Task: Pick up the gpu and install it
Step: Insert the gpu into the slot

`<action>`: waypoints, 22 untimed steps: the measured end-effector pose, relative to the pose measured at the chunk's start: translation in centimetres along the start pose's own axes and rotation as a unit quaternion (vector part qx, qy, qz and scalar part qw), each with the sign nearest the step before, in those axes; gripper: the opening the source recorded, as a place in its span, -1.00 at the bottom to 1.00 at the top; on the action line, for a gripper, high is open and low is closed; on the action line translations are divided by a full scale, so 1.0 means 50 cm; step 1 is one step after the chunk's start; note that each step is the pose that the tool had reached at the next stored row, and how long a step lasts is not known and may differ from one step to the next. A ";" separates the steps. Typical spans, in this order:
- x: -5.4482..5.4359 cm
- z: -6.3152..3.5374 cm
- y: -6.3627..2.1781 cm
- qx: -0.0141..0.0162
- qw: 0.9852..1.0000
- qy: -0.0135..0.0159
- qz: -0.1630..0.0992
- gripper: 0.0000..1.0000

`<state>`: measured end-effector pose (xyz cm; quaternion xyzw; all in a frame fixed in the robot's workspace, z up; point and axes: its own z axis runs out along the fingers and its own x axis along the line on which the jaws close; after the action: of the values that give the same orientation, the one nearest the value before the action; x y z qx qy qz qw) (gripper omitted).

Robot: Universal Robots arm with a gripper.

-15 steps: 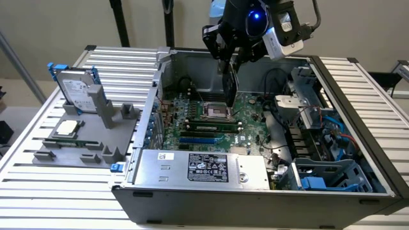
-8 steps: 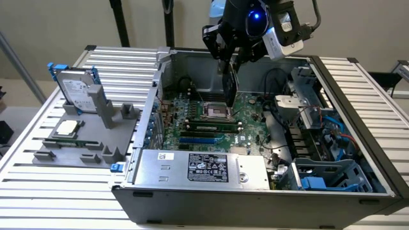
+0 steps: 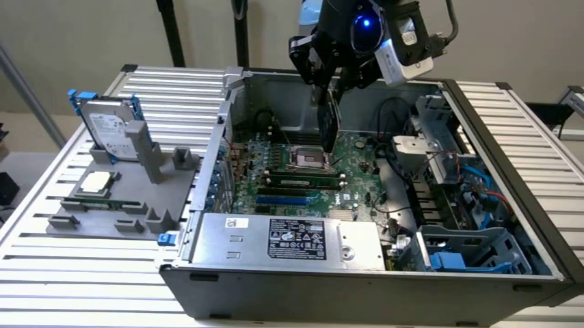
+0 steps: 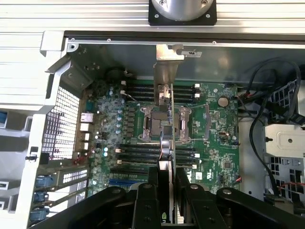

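My gripper (image 3: 330,85) hangs over the open computer case (image 3: 365,287), shut on the gpu (image 3: 329,126). The card hangs edge-on below the fingers, above the motherboard (image 3: 356,154) near the CPU socket (image 3: 306,160). In the wrist view the gpu (image 4: 167,74) is a thin vertical strip with its silver end bracket at the far end, toward the case wall. The black fingers (image 4: 147,202) press on it from both sides, with the gripper (image 4: 167,193) centred on the card. The card is clear of the board and sits in no slot.
A grey fixture (image 3: 119,205) on the exterior view's left holds a hard drive in a blue frame (image 3: 109,126) and a square silver CPU chip (image 3: 96,181). Inside the case are the power supply (image 3: 287,239), RAM sticks (image 3: 301,181), black cables (image 4: 267,109) and a drive cage (image 3: 474,249).
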<state>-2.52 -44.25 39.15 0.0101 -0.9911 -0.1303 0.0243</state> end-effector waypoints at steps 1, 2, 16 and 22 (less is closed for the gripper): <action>0.000 0.000 0.000 0.000 1.000 0.000 0.000 -0.47; 0.000 0.000 0.000 0.000 1.000 0.000 -0.001 -0.47; -0.001 0.006 -0.002 0.005 0.993 0.032 -0.118 -0.47; -0.001 0.008 -0.002 0.007 0.984 0.046 -0.170 -0.47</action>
<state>-2.50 -44.25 38.73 0.1845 -0.9738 -0.1246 0.0470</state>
